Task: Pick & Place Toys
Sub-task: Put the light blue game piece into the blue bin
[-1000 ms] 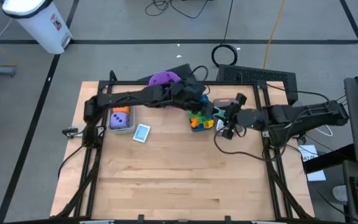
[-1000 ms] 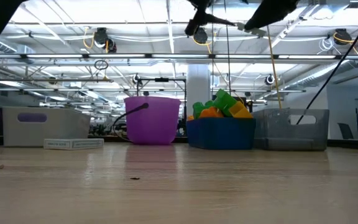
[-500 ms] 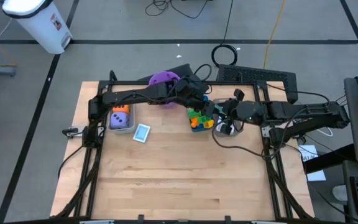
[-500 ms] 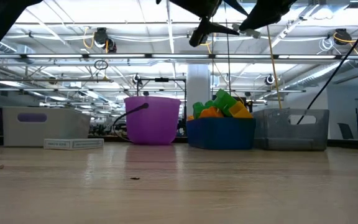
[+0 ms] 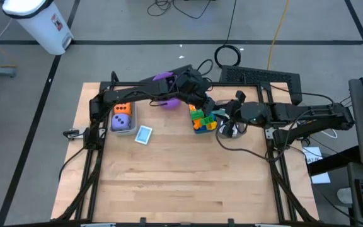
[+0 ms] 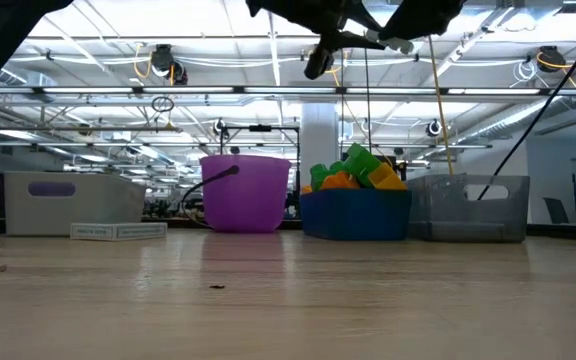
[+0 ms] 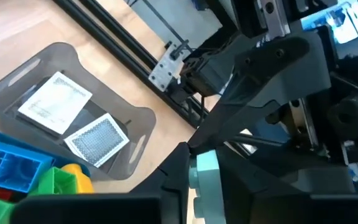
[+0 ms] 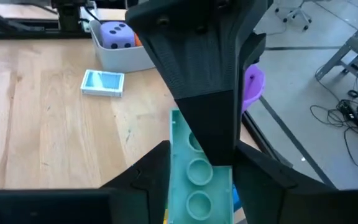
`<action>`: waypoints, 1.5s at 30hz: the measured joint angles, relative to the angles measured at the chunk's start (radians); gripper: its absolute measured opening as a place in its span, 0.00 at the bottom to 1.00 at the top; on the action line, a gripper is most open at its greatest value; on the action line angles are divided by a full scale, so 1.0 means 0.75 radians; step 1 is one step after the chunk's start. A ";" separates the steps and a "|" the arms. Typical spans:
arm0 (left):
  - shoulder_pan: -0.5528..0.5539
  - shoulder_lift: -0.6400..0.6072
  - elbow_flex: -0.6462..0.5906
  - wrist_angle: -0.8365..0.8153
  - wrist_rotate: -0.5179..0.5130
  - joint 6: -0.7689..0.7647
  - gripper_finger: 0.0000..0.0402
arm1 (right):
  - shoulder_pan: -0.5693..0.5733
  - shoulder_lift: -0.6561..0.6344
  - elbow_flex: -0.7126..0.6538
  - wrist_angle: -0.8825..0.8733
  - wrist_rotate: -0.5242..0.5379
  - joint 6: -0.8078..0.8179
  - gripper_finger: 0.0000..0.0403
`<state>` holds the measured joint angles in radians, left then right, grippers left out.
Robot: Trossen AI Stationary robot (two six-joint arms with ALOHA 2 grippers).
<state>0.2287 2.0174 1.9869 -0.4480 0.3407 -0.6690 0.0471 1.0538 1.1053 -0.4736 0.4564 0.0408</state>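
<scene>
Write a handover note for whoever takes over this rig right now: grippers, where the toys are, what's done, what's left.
Left gripper: shut on the teal brick, raised above the blue bin.
Right gripper: meets it at the same brick; its grip is unclear.
Toys: bricks heaped in the blue bin; orange die and purple die in the grey bin; two cards in the clear bin; blue card pack loose on the table.
Done: most toys binned.
Left: place the teal brick, probably bin the card pack.
</scene>
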 joint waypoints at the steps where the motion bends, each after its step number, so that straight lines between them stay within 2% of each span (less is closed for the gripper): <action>1: 0.002 0.000 0.000 0.001 0.012 0.008 0.15 | 0.000 0.000 0.000 0.002 0.000 0.011 0.38; 6: 0.004 0.000 0.000 0.009 0.039 0.100 0.15 | 0.000 -0.019 0.001 0.040 -0.020 0.059 0.47; 13: 0.043 -0.004 0.000 -0.137 0.008 0.244 0.15 | -0.040 -0.155 0.001 0.020 -0.016 0.059 0.58; 19: 0.060 -0.004 0.000 -0.324 -0.306 0.466 0.15 | -0.055 -0.268 0.001 -0.010 -0.015 0.095 0.63; 24: 0.056 0.010 0.001 -0.337 -0.614 0.703 0.16 | -0.055 -0.289 0.001 -0.091 -0.014 0.095 0.63; 26: 0.054 0.031 0.001 -0.337 -0.662 0.758 0.16 | -0.055 -0.289 0.001 -0.118 -0.014 0.095 0.63; 38: 0.027 0.176 0.001 -0.255 -0.737 0.891 0.16 | -0.055 -0.278 0.001 -0.183 -0.011 0.095 0.61; 41: 0.026 0.189 0.001 -0.258 -0.681 0.877 0.16 | -0.055 -0.278 0.001 -0.199 -0.012 0.100 0.61; 45: 0.037 0.186 0.000 -0.248 -0.512 0.860 0.16 | -0.055 -0.278 0.001 -0.209 -0.012 0.138 0.61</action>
<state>0.2562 2.1567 1.9869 -0.6338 -0.0432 -0.0242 0.0055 0.8455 1.1057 -0.6300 0.4477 0.1439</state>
